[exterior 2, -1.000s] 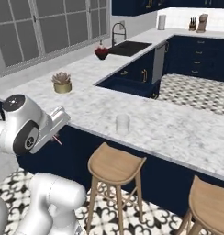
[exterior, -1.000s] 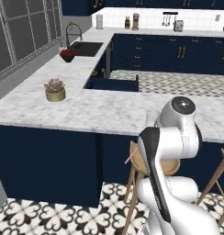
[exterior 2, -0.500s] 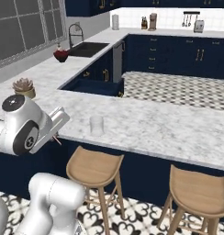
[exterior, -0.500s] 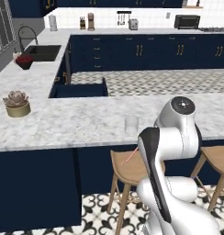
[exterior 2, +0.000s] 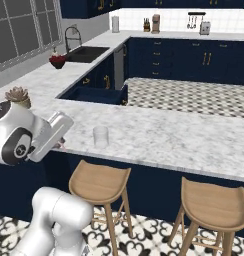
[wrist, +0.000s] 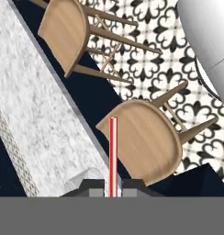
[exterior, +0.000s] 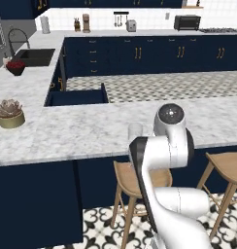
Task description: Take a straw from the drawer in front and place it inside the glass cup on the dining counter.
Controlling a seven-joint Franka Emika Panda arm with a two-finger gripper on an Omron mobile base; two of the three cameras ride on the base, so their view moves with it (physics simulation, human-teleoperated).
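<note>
Spanning the middle of both base views, the long white-grey speckled marble dining surface (exterior: 81, 133) sits over plain navy-blue panels, and in the hand view it runs as a pale diagonal band (wrist: 38, 124) along the left side. Beyond its far edge, the wide navy-blue box drawer (exterior 2: 96, 95) stands pulled out from the cabinet run near the sink side; the left base view shows it (exterior: 77, 97) just past the surface's far edge. Two round-seated wooden stools (exterior 2: 100, 182) stand on the patterned floor under the surface's near edge, and the hand view looks down on both seats (wrist: 143, 140). A tan pot with a pinkish succulent (exterior: 10, 114) rests near the left end of the surface. The small clear glass cup with straight sides (exterior 2: 100, 136) stands upright close to the near edge, well apart from the pot; in the left base view it (exterior: 134, 130) shows just beside the arm's upper joint. The fingers (wrist: 113, 188) are closed on the very thin, straight pale pink-red straw (wrist: 113, 153), which rises straight up between them in the hand view, over the nearer stool seat beside the surface's edge.
</note>
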